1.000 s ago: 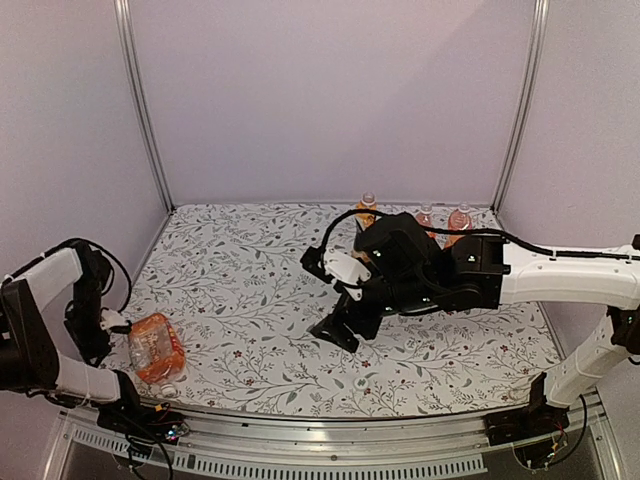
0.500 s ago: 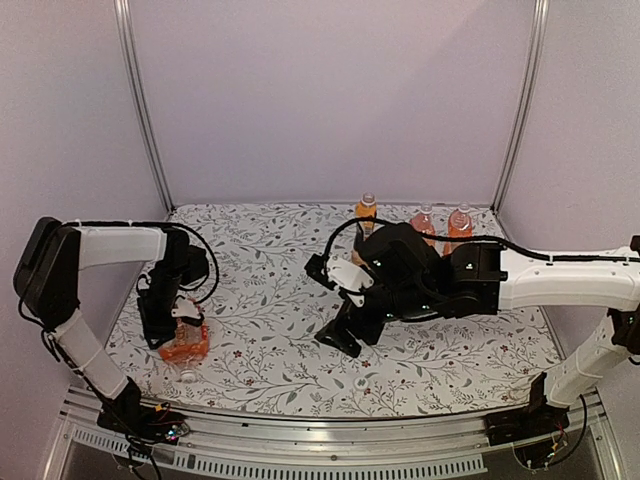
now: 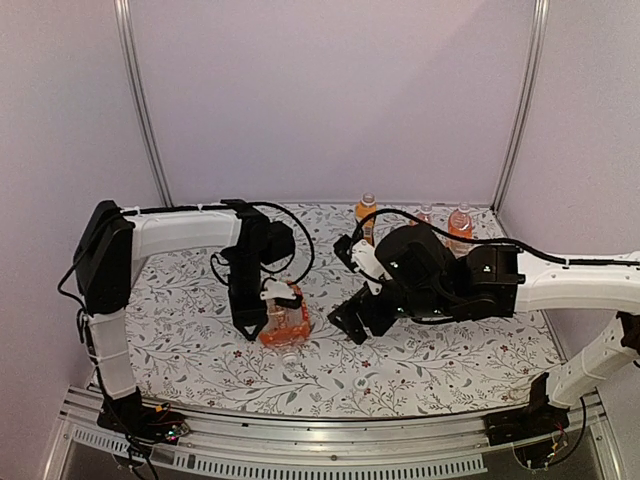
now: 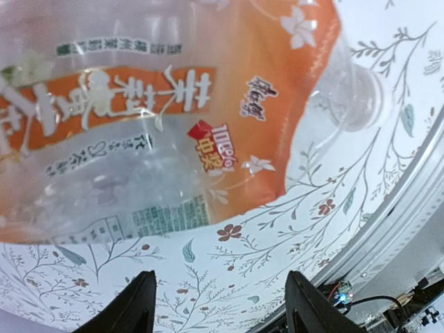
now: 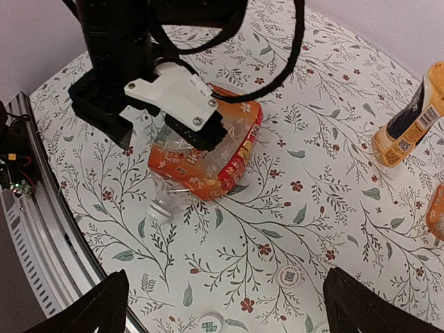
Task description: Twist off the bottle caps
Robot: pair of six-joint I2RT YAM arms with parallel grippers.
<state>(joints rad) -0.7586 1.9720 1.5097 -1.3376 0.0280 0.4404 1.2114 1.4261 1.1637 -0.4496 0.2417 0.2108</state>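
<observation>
TOP EXTERNAL VIEW
Lying bottle (image 3: pixel 283 325): squat, orange label, on its side on the floral tablecloth (image 3: pixel 200 330).
Left gripper (image 3: pixel 268 315): just left of the lying bottle.
Right gripper (image 3: pixel 355 322): just to the right of the lying bottle, not touching it.
Upright bottles: tall bottle (image 3: pixel 366 213), squat bottle (image 3: pixel 425 216) and second squat bottle (image 3: pixel 460 222) stand well behind the lying bottle. Their tops look pale, but they are too small to confirm that caps are on.

LEFT WRIST VIEW
Cap (image 4: pixel 364 100): white and seated on the neck of the lying bottle.
Left fingertips (image 4: pixel 135 309): apart, with only cloth between them. The lying bottle fills the view beyond them. Whether it is clamped cannot be told.

RIGHT WRIST VIEW
Right jaws: spread wide, with nothing between them.
White discs (image 5: pixel 288 276): small round items on the cloth beside the lying bottle. They are too small to identify as loose caps.

PROGRESS (JUDGEMENT)
Done: no cap is confirmed removed.
In hand: presenting the lying bottle to the right gripper.
Left: likely all four caps.
</observation>
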